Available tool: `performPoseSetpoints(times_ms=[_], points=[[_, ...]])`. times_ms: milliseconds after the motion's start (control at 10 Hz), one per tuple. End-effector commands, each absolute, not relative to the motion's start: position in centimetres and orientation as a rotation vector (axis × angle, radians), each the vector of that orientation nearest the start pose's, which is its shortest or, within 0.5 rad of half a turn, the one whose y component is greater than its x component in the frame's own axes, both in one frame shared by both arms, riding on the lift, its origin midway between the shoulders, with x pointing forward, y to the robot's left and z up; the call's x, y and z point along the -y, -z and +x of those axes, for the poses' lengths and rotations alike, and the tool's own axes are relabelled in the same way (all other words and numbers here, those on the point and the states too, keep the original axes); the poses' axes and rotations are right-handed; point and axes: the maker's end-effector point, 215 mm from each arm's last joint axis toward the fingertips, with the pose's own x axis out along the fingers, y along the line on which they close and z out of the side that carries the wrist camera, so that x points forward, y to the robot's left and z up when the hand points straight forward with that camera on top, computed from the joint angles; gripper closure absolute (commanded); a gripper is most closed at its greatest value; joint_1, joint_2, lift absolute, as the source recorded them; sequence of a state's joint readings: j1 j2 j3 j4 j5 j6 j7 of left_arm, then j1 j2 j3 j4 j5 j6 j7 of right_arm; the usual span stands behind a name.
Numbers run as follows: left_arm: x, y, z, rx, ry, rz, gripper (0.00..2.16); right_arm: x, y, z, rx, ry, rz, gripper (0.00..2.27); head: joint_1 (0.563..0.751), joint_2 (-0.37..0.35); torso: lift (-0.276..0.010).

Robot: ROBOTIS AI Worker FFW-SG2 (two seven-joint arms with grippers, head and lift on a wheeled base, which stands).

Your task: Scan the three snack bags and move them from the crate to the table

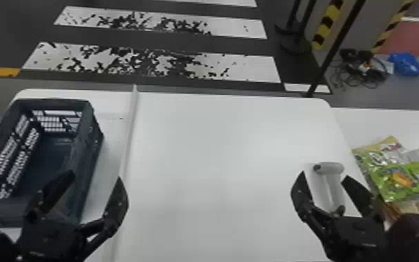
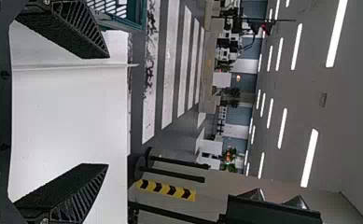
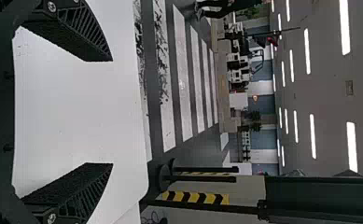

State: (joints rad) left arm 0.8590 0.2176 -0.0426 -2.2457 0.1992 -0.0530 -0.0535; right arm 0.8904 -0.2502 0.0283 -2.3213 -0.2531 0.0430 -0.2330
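Snack bags (image 1: 398,174) lie in an overlapping pile on the white surface at the far right, a green one on top. The dark crate (image 1: 94,146) stands at the left, with no bag visible inside. A grey-white scanner (image 1: 331,184) lies on the table near the right gripper. My left gripper (image 1: 95,176) is open over the crate's near right side; in its wrist view the left gripper (image 2: 108,111) has nothing between its fingers. Open as well, my right gripper (image 1: 323,174) is above the scanner, left of the bags; the right wrist view shows the right gripper (image 3: 112,112) holding nothing.
A raised white strip (image 1: 128,139) runs across the table (image 1: 226,146) just right of the crate. Beyond the table's far edge stand a black post (image 1: 336,48) and a striped barrier. Cables and a blue object (image 1: 407,64) lie on the floor.
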Motion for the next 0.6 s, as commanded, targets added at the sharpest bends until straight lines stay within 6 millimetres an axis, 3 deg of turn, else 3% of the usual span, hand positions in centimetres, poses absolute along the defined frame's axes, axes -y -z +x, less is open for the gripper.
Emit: performPoseSetpoints(times_ms=[0,500], points=[[-19.27,35.35,33.64,-0.146,0.212,-0.08,0.03,25.24,35.54,33.39,-0.208,0.049,0.072,0.08,0.695,-0.1,-0.062],[-19.55,35.59,33.54,-0.148,0.198,-0.084,0.03,25.61,34.69,33.29,-0.179,0.049,0.077,0.08,0.695,-0.106,-0.062]])
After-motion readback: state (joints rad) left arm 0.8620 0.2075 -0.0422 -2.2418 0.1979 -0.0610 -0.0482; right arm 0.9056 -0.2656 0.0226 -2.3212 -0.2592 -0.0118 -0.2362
